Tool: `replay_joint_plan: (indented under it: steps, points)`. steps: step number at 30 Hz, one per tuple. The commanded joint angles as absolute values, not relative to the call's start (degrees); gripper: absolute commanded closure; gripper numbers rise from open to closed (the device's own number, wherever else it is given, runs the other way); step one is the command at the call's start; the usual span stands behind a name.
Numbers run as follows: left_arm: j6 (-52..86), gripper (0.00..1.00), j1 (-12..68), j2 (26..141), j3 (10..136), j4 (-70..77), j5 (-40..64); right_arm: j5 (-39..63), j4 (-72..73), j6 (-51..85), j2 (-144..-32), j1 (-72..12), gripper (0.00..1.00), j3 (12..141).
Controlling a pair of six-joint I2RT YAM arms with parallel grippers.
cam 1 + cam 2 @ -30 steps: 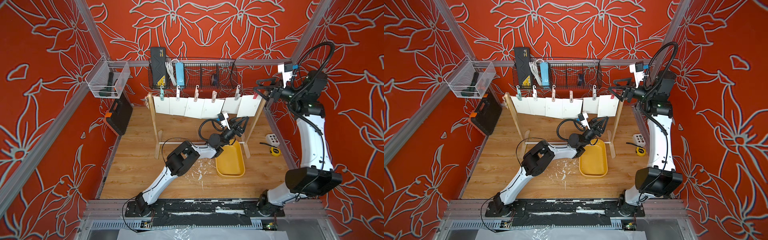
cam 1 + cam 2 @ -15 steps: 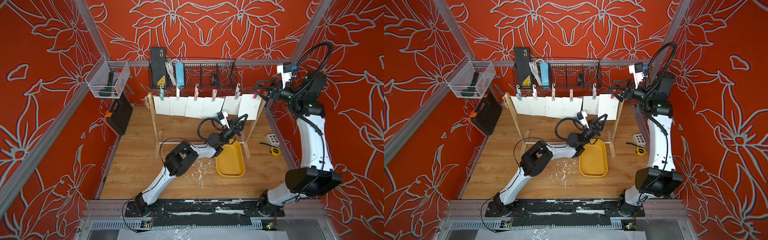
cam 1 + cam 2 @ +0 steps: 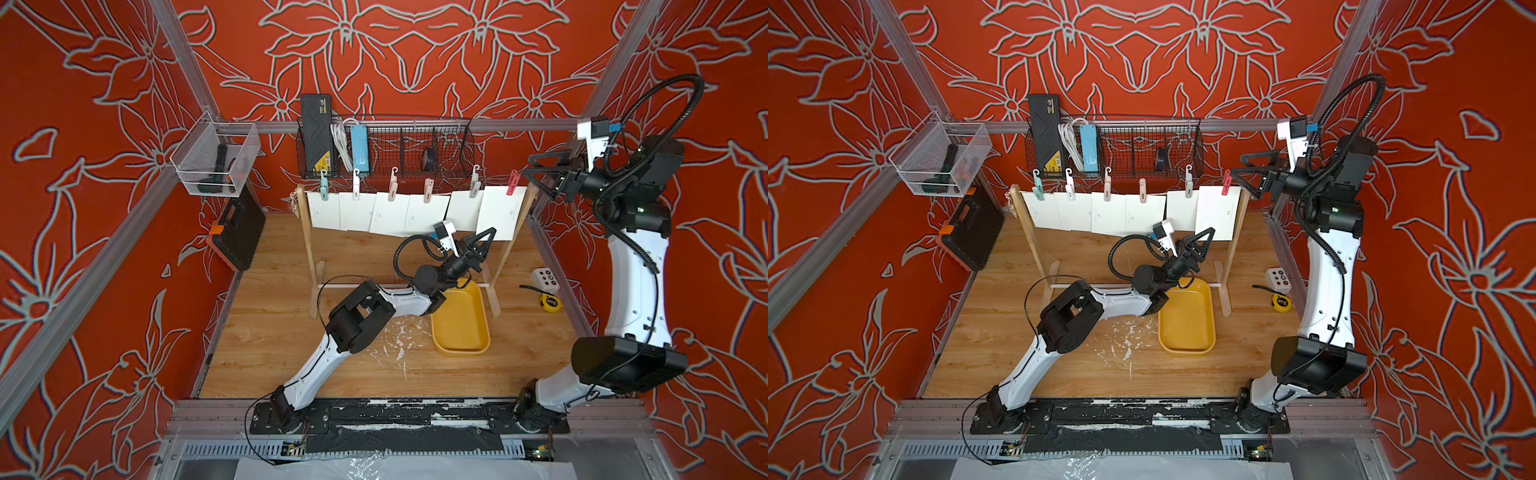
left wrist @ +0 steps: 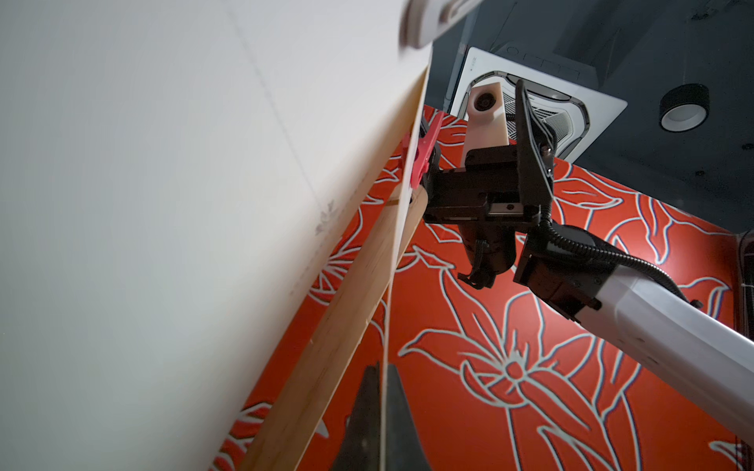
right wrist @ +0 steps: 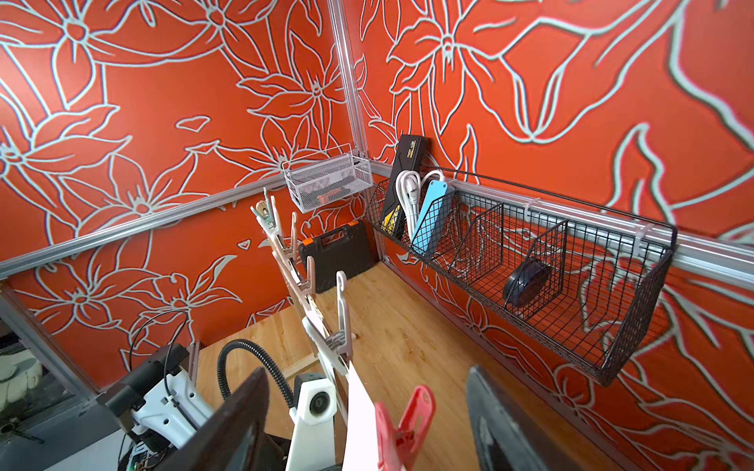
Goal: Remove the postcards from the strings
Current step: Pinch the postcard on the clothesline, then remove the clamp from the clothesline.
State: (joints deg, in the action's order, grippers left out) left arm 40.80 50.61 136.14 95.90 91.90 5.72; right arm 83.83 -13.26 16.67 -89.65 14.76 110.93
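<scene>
Left hand: the left hand (image 3: 491,231) comes up from lower down and snaps closed. Now it is clenched on the bottom edge of the last postcard (image 3: 498,212), next to the right post (image 3: 514,235).
Right hand: the right hand (image 3: 527,165) barely moves. It waits up high with its fingers spread wide, one on each side of the red peg (image 5: 402,428), not squeezing it.
Postcards: all six hang on the string (image 3: 338,192), each under a peg. None is off yet.
What it means: something holds the card now, so I think it will not drop.
Next: the right hand probably has to squeeze the red peg. Then the card can come down, maybe into the yellow tray (image 3: 485,320) on the desk (image 3: 270,332).
</scene>
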Motion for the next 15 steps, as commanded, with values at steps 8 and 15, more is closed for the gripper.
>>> replay_joint_plan:
  steps: [8,15]
  points:
    - [42.32,1.00,50.03,133.83,94.69,98.42,6.34,87.10,-7.29,21.71,-92.96,12.93,0.24,110.94]
    - [43.27,1.00,49.27,134.72,94.48,98.44,5.54,88.48,-7.48,22.17,-94.62,11.76,0.26,111.43]
